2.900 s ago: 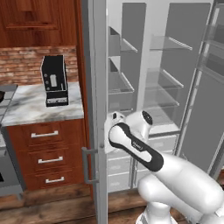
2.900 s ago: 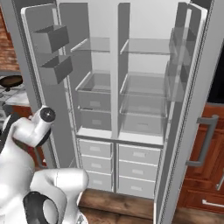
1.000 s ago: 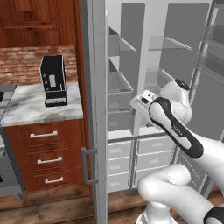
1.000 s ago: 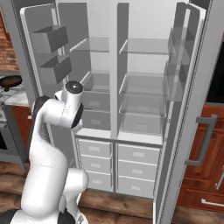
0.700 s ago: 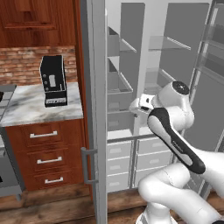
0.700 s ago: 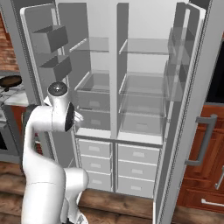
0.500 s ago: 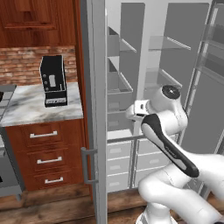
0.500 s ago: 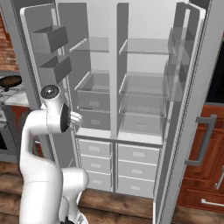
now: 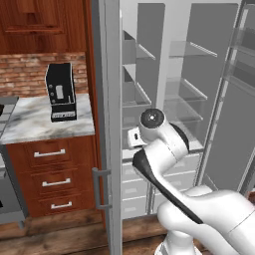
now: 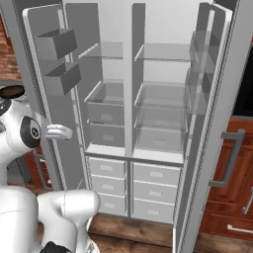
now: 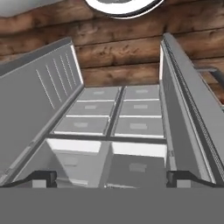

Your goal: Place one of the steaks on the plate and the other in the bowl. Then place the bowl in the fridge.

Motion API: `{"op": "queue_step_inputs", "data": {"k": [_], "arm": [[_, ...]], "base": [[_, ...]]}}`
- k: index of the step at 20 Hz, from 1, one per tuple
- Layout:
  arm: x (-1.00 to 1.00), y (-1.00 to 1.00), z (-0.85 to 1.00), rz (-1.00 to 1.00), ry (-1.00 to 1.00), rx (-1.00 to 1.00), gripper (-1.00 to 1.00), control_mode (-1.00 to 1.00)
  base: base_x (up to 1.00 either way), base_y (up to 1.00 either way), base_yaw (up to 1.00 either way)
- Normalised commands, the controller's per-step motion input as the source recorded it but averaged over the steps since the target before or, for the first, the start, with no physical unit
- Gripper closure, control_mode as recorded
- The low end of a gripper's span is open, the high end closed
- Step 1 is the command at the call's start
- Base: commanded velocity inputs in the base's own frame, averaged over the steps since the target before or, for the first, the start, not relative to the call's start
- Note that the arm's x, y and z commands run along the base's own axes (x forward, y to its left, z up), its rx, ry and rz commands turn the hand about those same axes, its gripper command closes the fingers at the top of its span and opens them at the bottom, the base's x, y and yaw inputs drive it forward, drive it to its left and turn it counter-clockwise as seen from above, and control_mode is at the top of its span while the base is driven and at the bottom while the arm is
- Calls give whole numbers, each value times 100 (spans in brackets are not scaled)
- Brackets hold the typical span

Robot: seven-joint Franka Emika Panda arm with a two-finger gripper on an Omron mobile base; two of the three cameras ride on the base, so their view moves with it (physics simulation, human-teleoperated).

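Hand view: hand (image 11: 111, 177) spread wide, empty, facing the open fridge's (image 11: 109, 118) lower drawers

Light-grey fridge (image 10: 148, 99), red-brown wooden cabinets (image 9: 50, 169), black coffee machine (image 9: 60, 92).

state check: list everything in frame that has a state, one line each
fridge: both doors swung open, glass shelves bare
fridge drawers: all shut
gripper: open, holding nothing, pointing down at the drawers
coffee machine: upright on the marble counter
wooden cabinet drawers: shut
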Motion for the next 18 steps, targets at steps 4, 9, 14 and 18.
{"op": "queue_step_inputs", "data": {"k": [4,9,14,18], "arm": [[34,-44,2,6,31,18,-100,-100],[7,-35,59,-1,65,5,-100,-100],[1,-7,23,-18,77,-5,-100,-100],[12,-10,0,-14,51,-7,-100,-100]], "base": [[0,0,0],[0,0,0],[0,0,0],[0,0,0]]}}
